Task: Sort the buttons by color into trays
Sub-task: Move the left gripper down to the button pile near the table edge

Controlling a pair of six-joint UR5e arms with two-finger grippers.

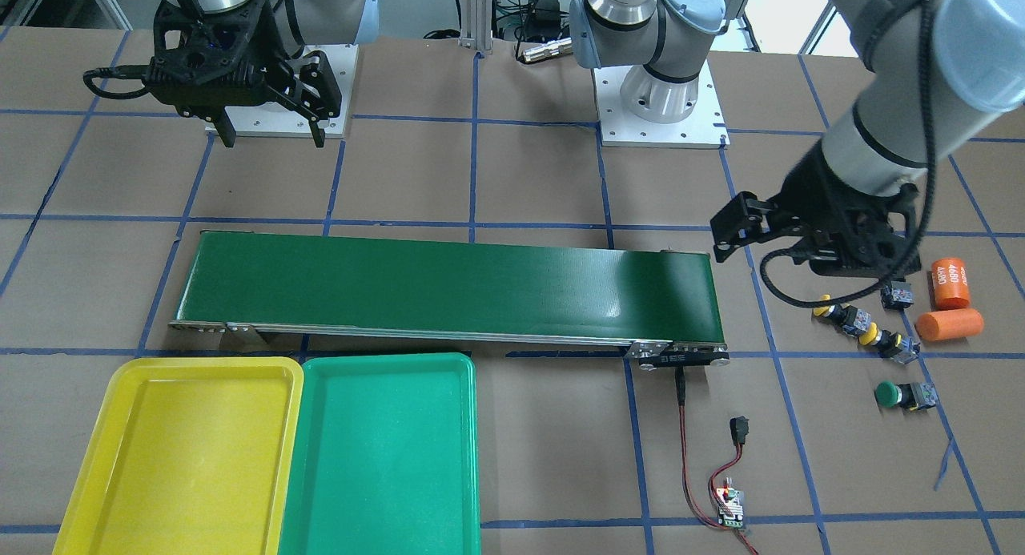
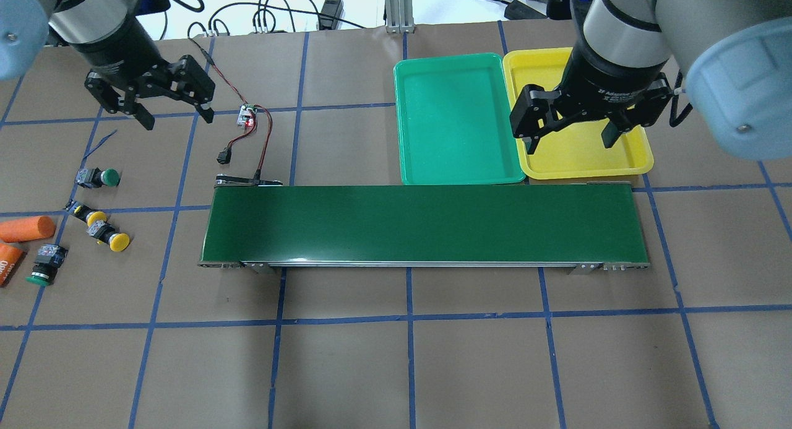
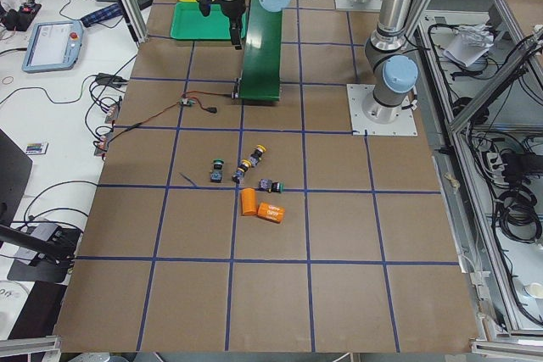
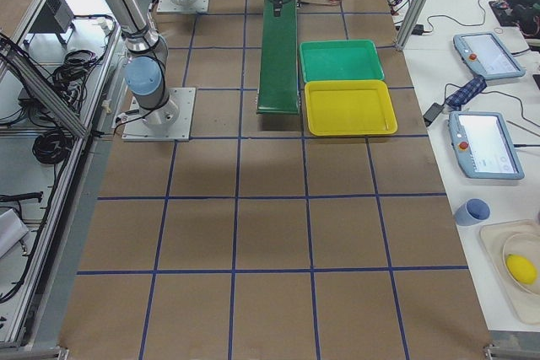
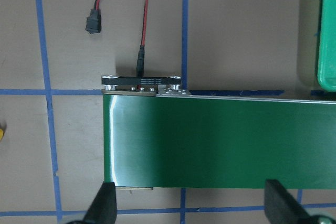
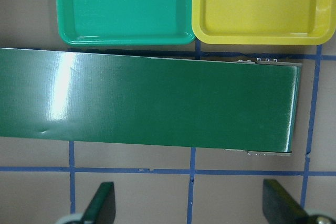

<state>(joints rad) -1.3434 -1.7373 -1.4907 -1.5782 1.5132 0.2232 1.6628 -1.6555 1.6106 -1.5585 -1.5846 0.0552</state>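
Note:
Four buttons lie at the table's left end: a green-capped one (image 2: 99, 177), two yellow-capped ones (image 2: 87, 214) (image 2: 112, 238) and another green one (image 2: 44, 265). My left gripper (image 2: 177, 116) hangs open and empty, high up and beyond them; its wrist view looks down on the belt's end. The green tray (image 2: 458, 119) and the yellow tray (image 2: 581, 160) sit side by side past the belt, both bare inside. My right gripper (image 2: 570, 143) is open and empty, hovering over the yellow tray's near edge and the belt's right end.
A long dark-green conveyor belt (image 2: 424, 225) crosses the middle of the table. Two orange cylinders (image 2: 25, 228) (image 2: 6, 263) lie next to the buttons. A small controller board (image 2: 247, 114) with red and black wires runs to the belt's left end.

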